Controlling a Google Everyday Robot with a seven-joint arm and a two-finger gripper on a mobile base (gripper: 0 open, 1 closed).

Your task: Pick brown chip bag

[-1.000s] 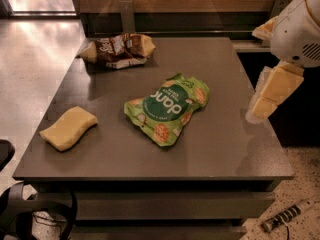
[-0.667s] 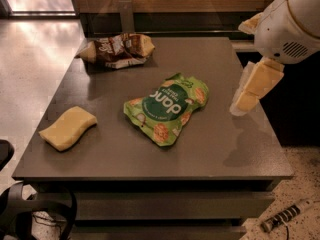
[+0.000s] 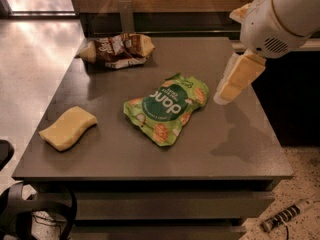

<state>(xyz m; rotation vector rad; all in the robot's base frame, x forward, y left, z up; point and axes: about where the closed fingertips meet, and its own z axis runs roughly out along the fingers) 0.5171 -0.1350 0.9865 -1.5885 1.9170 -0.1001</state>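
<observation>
The task was only at its beginning. The gripper (image 3: 235,81) hung above the table (image 3: 225,149), over its right part as the camera saw it, and it held nothing. It was open. The brown chip bag (image 3: 118,49) lay untouched at the far edge of the table, well apart from the gripper, to the left of it in the picture and further back. The green pouch (image 3: 167,108) lay near the gripper, just below and to the left of it. The yellow sponge (image 3: 68,128) was far beyond the pouch.

By my judgement, the reach, the grip and the lift were all left to do.

No box, bowl or tray was there. The only containers were the two bags, and their contents were hidden.
</observation>
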